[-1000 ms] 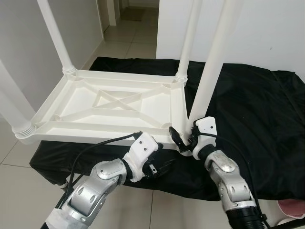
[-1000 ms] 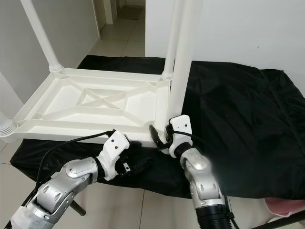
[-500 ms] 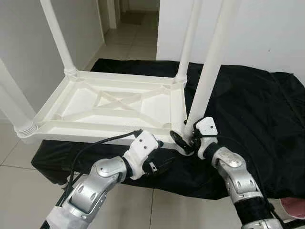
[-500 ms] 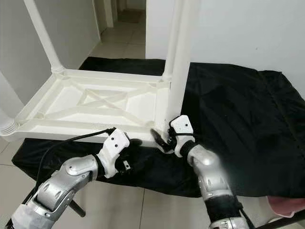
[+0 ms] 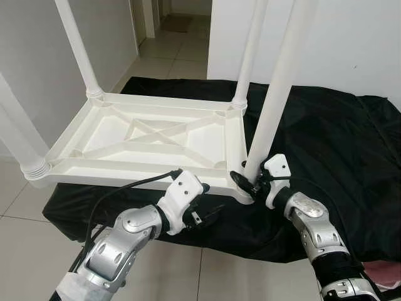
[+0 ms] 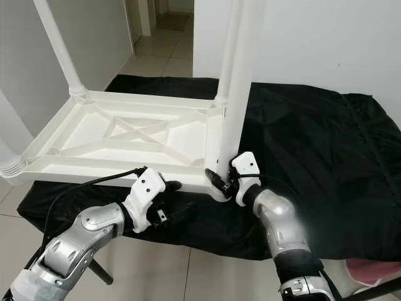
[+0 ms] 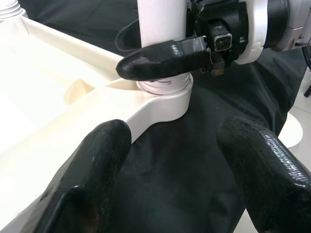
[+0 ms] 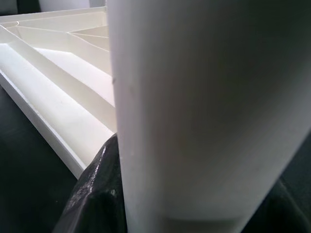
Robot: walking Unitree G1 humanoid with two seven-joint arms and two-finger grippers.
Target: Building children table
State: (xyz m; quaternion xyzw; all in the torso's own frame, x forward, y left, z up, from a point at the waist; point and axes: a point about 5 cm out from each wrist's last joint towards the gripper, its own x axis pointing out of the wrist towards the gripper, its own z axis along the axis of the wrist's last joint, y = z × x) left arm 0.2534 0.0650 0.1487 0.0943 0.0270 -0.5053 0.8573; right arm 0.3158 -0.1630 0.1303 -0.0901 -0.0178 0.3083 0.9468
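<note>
The upturned white plastic children's table [image 5: 150,141] lies on the black cloth [image 5: 326,138], 4 legs up. The right gripper [image 5: 247,182] is clamped on the smooth white leg [image 5: 272,106] at 5 o'clock, near its socket, the firmest hold. The left gripper [image 7: 170,160] hangs spread and empty; the plastic looks light, stiff and slippery.

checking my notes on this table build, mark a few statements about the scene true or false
1. The white plastic tabletop lies upside down on the black cloth. True.
2. The right gripper is clamped around the base of the near white leg. True.
3. The left gripper is holding a leg. False: its fingers are open and empty, below the tabletop's near edge.
4. Only two legs stand in the tabletop. False: four legs stand, one at each corner.
5. The floor is wooden. False: it is pale tile.
</note>
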